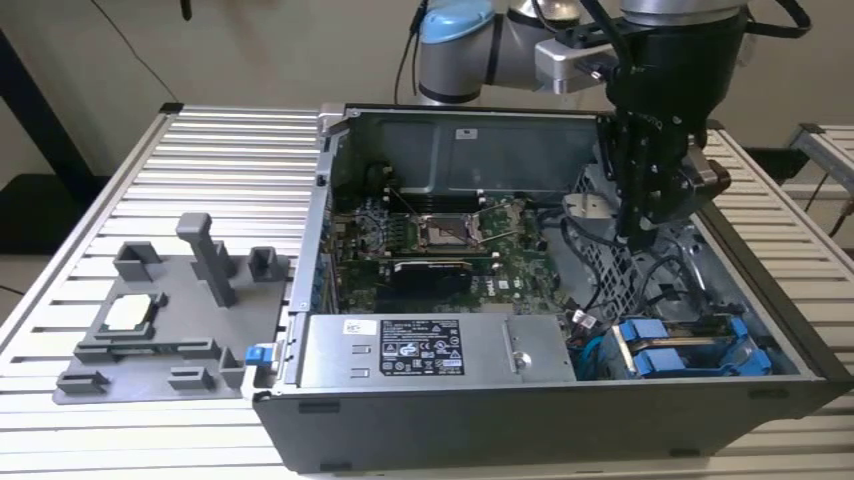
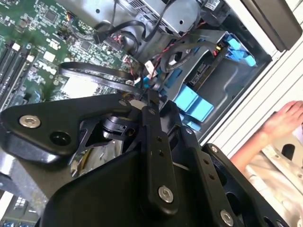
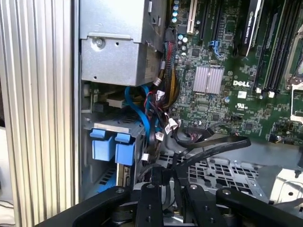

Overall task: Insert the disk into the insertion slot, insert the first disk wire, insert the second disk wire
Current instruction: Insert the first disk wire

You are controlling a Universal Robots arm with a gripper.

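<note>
I'm hanging my gripper [image 1: 641, 232] low inside the open computer case [image 1: 334, 250], over the perforated metal panel beside the drive cage. My fingers [image 2: 151, 142] are drawn together at the tips (whether a thin plug is nipped between them, I cannot tell).

Here's what's worrying me, biggest first. My wrist is riding close to the case wall on the exterior view's right, so I'm judging that a sideways swing would be knocking metal. A person's hand [image 2: 284, 120] is resting just outside the case, and any wide move would be heading that way. The black flat cables [image 3: 213, 147] are looping right beside my tips, and a careless pull would be snagging one and dragging it. The blue cable [image 3: 139, 111] and the thin red-and-black wires with small white plugs [image 3: 163, 126] are bunching between cage and motherboard [image 1: 427, 235]. A plug pushed in crooked would be bending or seating only halfway.

Now the holders. The case is carrying the motherboard, the silver labelled power-supply box [image 1: 427, 350] along its near side, and the cage in the near corner on the exterior view's right. In that cage two blue carrier fronts [image 3: 113, 145] are sitting side by side. I'm reading the disk [image 1: 707, 352] as already lying in the insertion slot [image 3: 102, 125] in its blue frame, though which front is its own I cannot tell. Out on the slatted table [image 1: 214, 160], a grey fixture tray [image 1: 160, 350] is holding a pale square part [image 1: 131, 312].
</note>
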